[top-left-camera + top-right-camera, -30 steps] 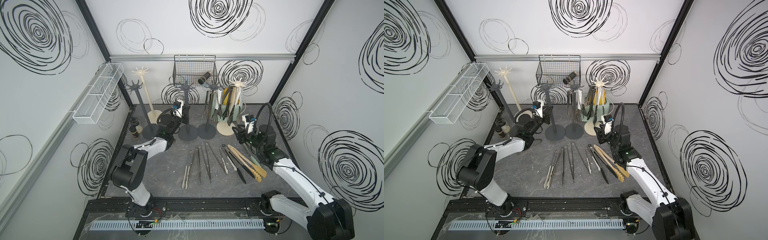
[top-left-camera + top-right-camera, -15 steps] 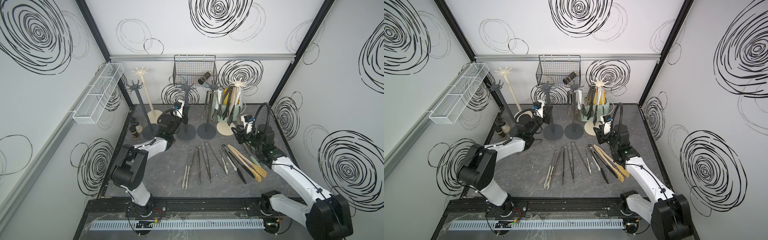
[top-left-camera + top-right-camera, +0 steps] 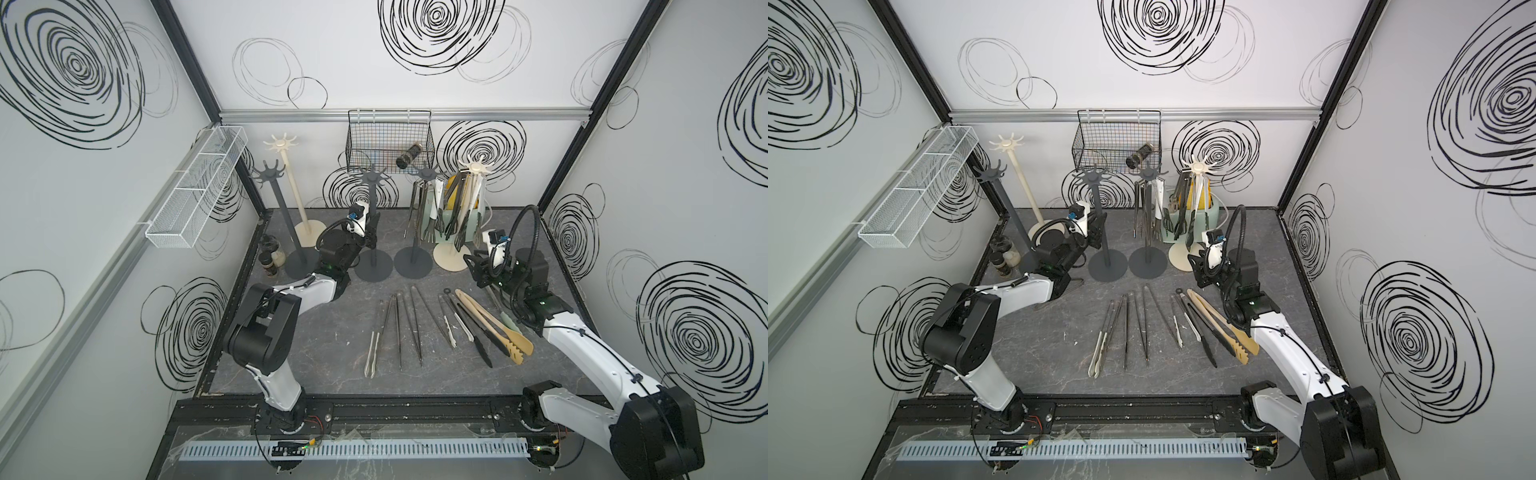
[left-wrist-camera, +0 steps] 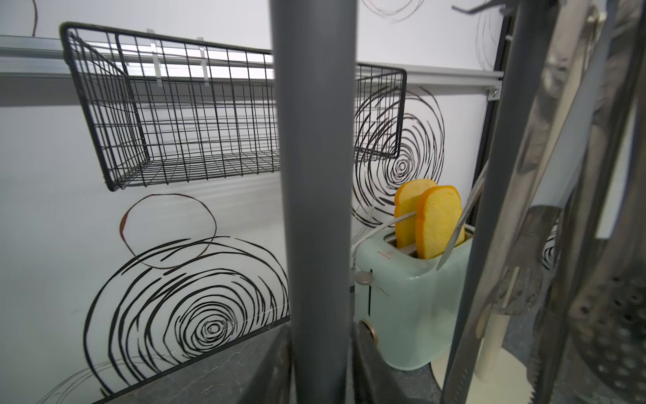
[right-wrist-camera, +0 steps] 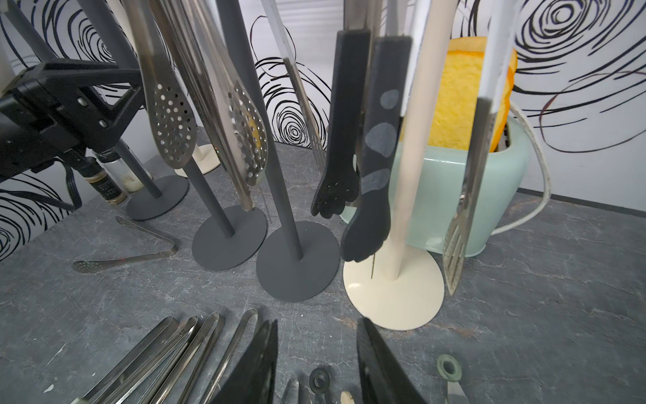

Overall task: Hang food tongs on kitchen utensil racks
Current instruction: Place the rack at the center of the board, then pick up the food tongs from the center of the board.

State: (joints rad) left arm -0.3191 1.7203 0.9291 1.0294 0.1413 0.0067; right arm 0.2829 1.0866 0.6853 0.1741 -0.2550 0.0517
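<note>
The left pincer (image 3: 370, 235) has the pole of an empty dark grey rack (image 4: 314, 175) between its jaws; whether it presses the pole or only sits around it, I cannot tell. In the middle, loose tongs (image 3: 371, 355) lie on the desk (image 3: 332, 353). The right pincer (image 5: 318, 335) hovers apart and empty over their far ends, in front of the cream rack (image 3: 451, 253) with hung tongs (image 5: 367, 217). I judge this is the picking step: next it must come down on one pair, clamp it and lift its top end to a free hook

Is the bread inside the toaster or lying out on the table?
Inside. Two yellow slices stand upright in the slots of the pale green toaster, tops poking out.
</note>
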